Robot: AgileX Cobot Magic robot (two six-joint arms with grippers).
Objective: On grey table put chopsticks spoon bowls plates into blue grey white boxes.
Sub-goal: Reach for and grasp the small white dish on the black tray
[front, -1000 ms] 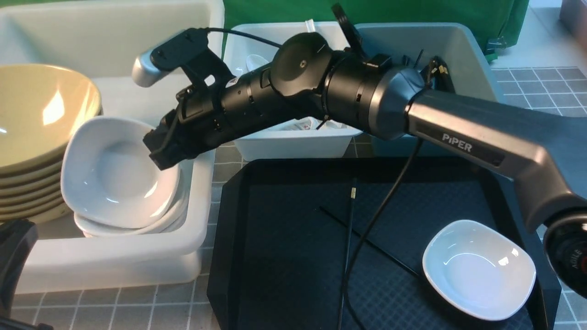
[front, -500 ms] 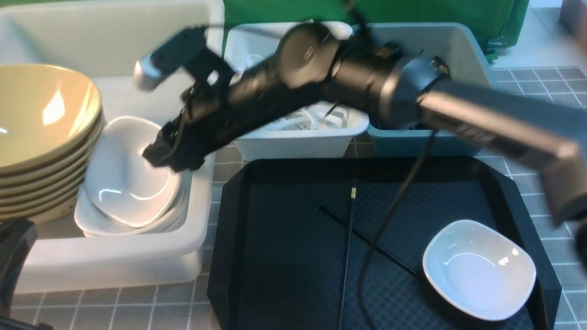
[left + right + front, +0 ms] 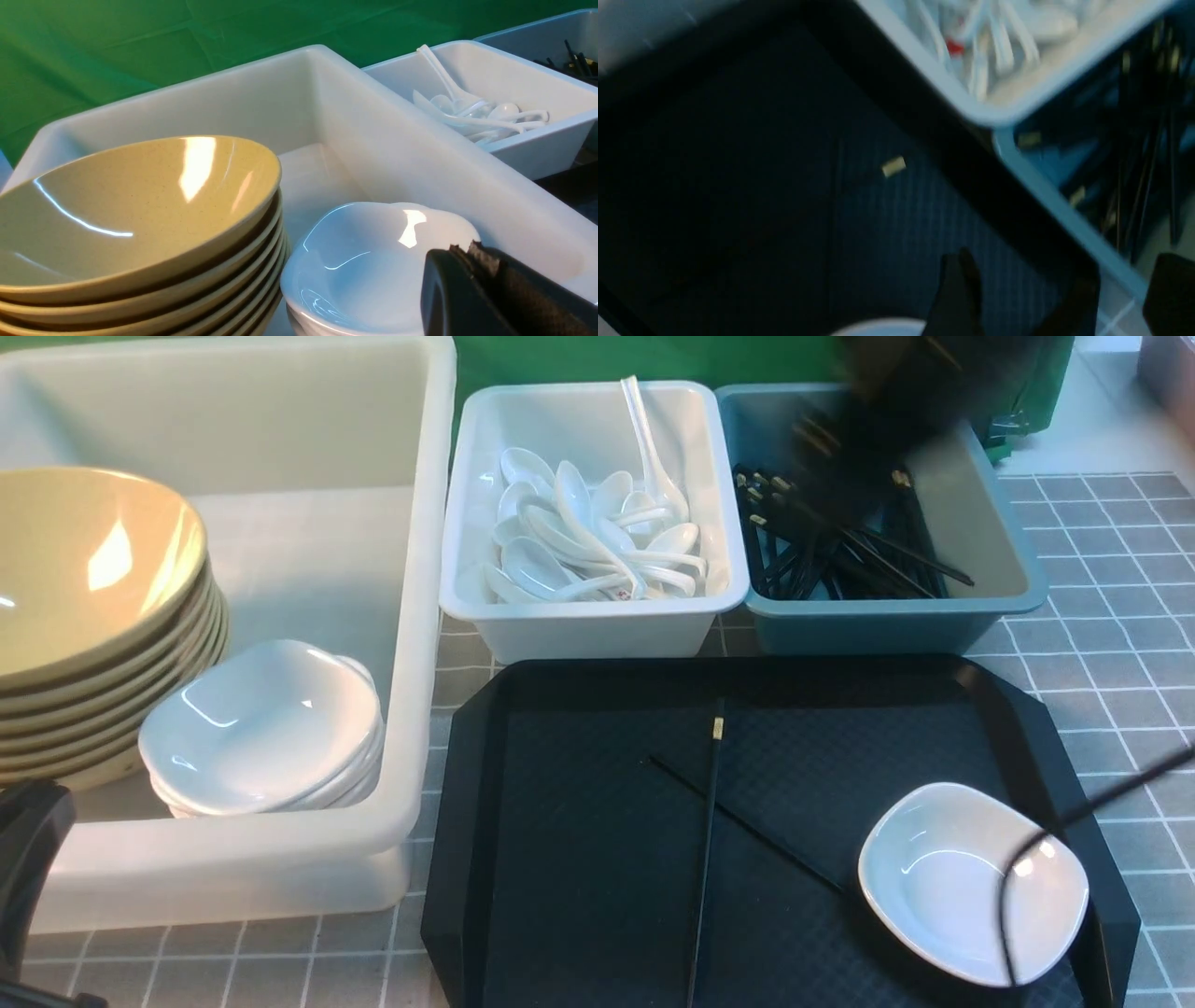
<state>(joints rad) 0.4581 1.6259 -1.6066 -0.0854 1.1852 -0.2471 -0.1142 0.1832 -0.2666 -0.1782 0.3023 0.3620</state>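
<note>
While our right gripper [image 3: 1062, 261] is hanging, blurred, near the blue bin with its fingers spread and nothing between them, we are looking at one plate [image 3: 971, 882] lying on the tray's right side. Two chopsticks [image 3: 711, 821] are lying crossed near the tray's middle, one tip ending just beside the plate. We are judging the loose cable [image 3: 1002, 905] drooping across that plate to be the main hazard, since it is threatening to snag the rim and drag the dish. The glossy rim is also inviting a slip, and a dropped dish is likely to chip the stacked plates [image 3: 261, 728] beside the bowls [image 3: 84, 579] in the large off-white box [image 3: 411, 616]. Our left gripper [image 3: 472, 280] is sitting near that stack; it is shut.
</note>
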